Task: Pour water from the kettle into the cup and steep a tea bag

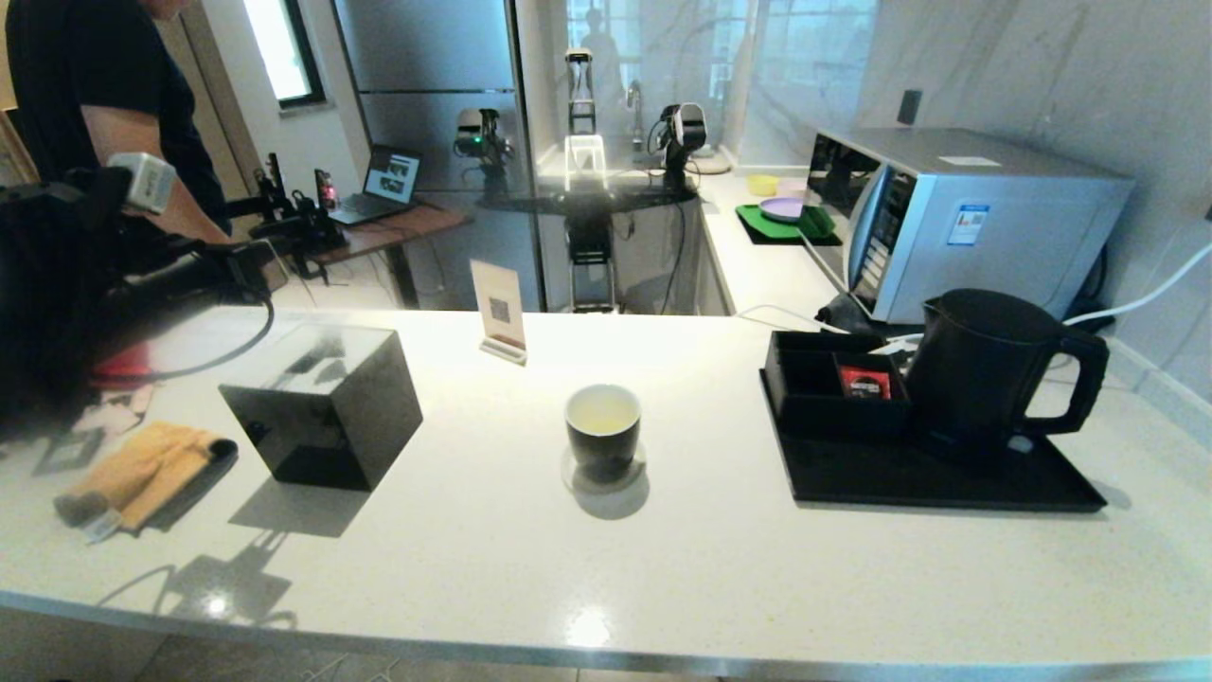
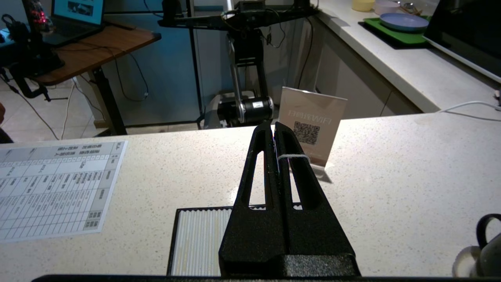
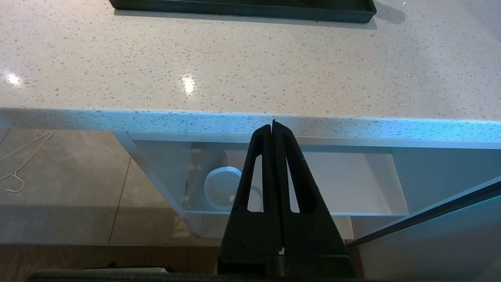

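Observation:
The cup stands on a round pale coaster mid-counter, and pale yellowish water shows inside it. At the right, the black kettle sits upright on a black tray. My left arm is raised at the far left. Its gripper is shut on the tea bag's thin white string, which loops over one finger. The pouch and tag are hidden. My right gripper is shut on nothing, above the counter's front edge and out of the head view.
A black cube box stands left of the cup. A red packet lies in the tray's compartment. A QR sign stands behind, with a microwave at back right. A yellow cloth and a printed sheet lie at the left. A person stands at far left.

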